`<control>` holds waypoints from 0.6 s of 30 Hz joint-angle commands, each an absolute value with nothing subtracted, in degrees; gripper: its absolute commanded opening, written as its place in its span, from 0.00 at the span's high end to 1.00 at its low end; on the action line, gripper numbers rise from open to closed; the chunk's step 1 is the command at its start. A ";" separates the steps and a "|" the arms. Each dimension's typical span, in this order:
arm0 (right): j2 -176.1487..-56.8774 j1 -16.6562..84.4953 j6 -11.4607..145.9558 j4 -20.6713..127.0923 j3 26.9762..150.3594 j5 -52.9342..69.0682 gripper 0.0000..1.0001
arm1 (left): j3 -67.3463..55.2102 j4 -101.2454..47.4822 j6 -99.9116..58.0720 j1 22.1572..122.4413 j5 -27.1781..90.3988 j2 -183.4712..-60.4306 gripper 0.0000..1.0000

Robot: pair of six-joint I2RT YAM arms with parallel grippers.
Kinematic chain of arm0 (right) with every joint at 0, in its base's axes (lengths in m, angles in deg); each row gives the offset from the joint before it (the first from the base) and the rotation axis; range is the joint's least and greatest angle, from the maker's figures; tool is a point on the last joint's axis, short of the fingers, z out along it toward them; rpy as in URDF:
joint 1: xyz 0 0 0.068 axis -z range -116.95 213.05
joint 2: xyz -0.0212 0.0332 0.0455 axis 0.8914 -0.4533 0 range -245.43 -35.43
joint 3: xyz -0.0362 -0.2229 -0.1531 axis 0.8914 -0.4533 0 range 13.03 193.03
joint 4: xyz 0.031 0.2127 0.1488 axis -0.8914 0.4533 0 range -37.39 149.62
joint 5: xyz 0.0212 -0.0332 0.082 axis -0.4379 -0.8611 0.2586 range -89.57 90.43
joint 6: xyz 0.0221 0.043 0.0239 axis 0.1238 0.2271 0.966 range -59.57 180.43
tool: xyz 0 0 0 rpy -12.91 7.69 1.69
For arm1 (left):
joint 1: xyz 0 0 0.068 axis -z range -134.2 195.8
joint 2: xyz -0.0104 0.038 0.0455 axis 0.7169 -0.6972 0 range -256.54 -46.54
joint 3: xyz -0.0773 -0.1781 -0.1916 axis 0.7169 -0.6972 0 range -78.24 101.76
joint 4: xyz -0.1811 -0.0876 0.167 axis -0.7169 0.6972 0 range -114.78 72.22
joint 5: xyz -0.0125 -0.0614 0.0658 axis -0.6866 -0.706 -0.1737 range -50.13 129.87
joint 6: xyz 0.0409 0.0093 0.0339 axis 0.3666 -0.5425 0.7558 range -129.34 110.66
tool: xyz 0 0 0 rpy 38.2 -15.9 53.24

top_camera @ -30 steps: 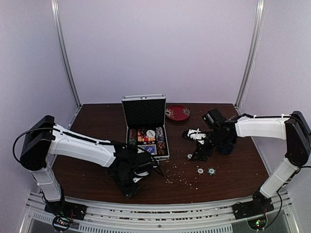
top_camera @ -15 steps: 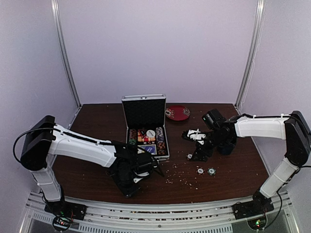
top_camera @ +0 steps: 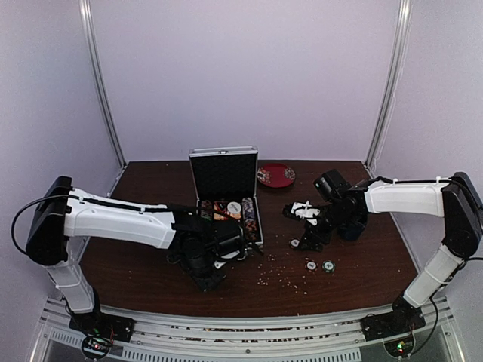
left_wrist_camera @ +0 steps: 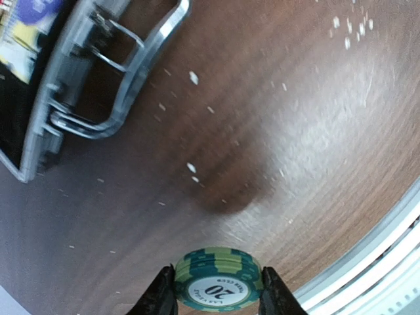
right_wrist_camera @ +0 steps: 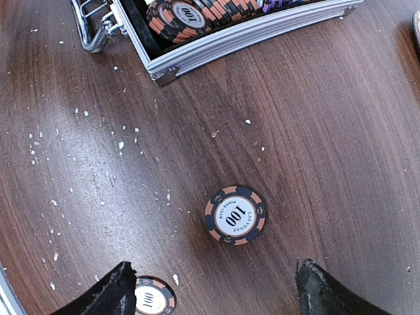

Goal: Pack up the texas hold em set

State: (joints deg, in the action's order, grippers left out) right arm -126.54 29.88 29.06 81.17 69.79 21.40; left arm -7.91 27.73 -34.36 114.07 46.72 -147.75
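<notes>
The silver case [top_camera: 226, 197] stands open at the table's middle, black lid upright, with rows of chips, a card deck and red dice inside. My left gripper [top_camera: 238, 253] hovers just in front of it, shut on a small stack of green "20" chips [left_wrist_camera: 218, 279]. The case's handle [left_wrist_camera: 118, 72] shows at the upper left of the left wrist view. My right gripper [top_camera: 304, 243] is open and empty, low over a black-and-orange "100" chip [right_wrist_camera: 235, 215]. A second "100" chip [right_wrist_camera: 152, 298] lies by its left finger [right_wrist_camera: 118, 295]. One more chip lies nearer the front.
A red round plate [top_camera: 275, 175] sits behind the case to the right. Pale crumbs [top_camera: 279, 273] are strewn over the brown table in front of the case. The case's corner with racked chips [right_wrist_camera: 197, 16] shows at the top of the right wrist view.
My left gripper has moved up and back from the table's front toward the case, holding the green chips. The right arm has hardly moved.
</notes>
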 commanded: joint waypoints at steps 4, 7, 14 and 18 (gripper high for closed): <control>-126.36 29.38 28.79 81.49 70.95 21.26 0.16 | -3.76 23.57 -33.34 109.60 57.27 -145.27 0.76; -126.16 29.38 28.89 81.53 70.87 21.18 0.16 | -3.24 19.42 -31.60 106.91 58.49 -145.05 0.76; -125.77 29.36 28.87 81.33 70.70 20.78 0.16 | -3.11 9.89 -28.65 100.16 60.13 -145.75 0.76; -125.65 29.38 28.84 81.35 70.69 20.61 0.16 | -2.60 7.66 -26.98 97.94 60.53 -147.67 0.76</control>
